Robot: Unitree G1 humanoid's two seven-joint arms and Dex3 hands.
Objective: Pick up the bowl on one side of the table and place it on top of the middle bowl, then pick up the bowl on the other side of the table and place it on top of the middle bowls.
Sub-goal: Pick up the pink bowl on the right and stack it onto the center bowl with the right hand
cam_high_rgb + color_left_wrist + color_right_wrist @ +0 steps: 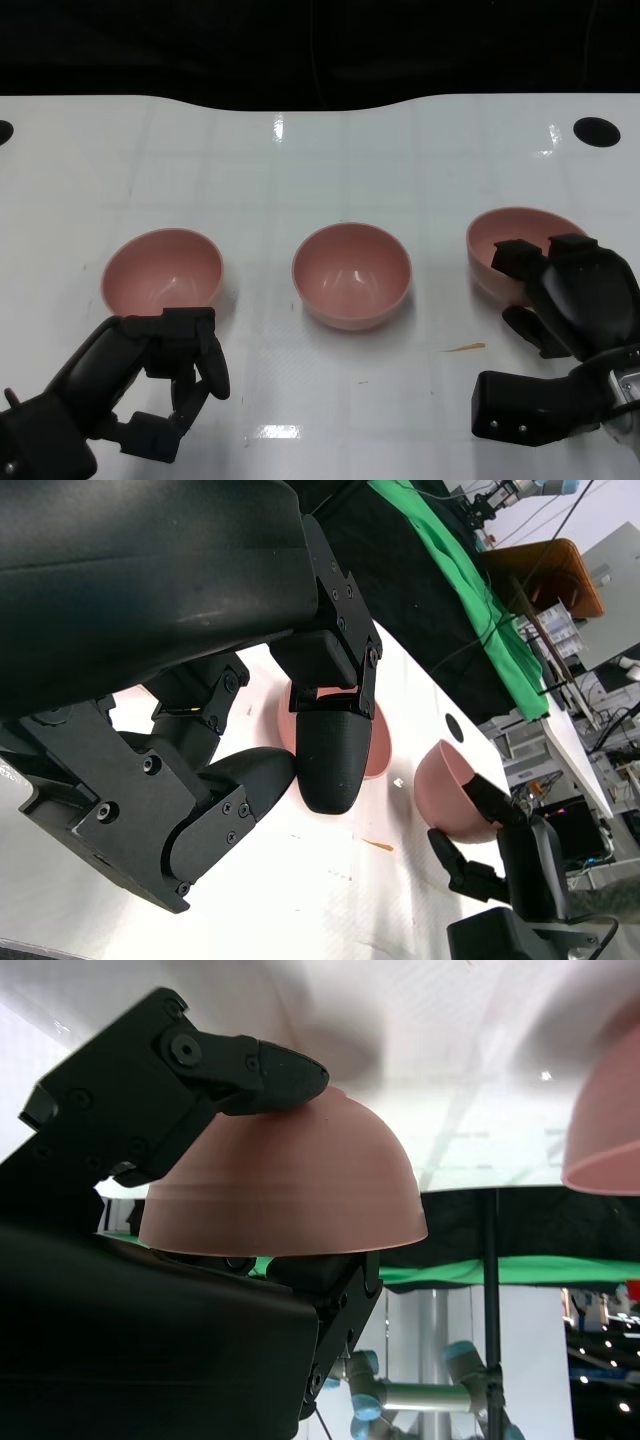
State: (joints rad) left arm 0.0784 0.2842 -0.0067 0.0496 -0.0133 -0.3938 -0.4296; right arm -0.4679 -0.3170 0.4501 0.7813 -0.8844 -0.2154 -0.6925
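Note:
Three pink bowls stand in a row on the white table [330,160]. The left bowl [162,270] and the middle bowl [352,275] sit upright and untouched. The right bowl [505,250] is tilted, its mouth turned up and away from the middle. My right hand [575,295] grips its near rim. In the right wrist view a finger lies on the right bowl's [290,1180] outer wall and another part of the hand reaches under the rim. My left hand [165,375] lies just in front of the left bowl, fingers closed together, holding nothing. The left wrist view shows the middle bowl [378,748] beyond the left hand's fingers [328,755], and the right bowl [448,790].
A small orange scrap [465,348] lies on the table between the middle and right bowls. A round black hole [597,131] sits at the far right of the table, another at the far left edge [3,130]. Beyond the table's far edge everything is dark.

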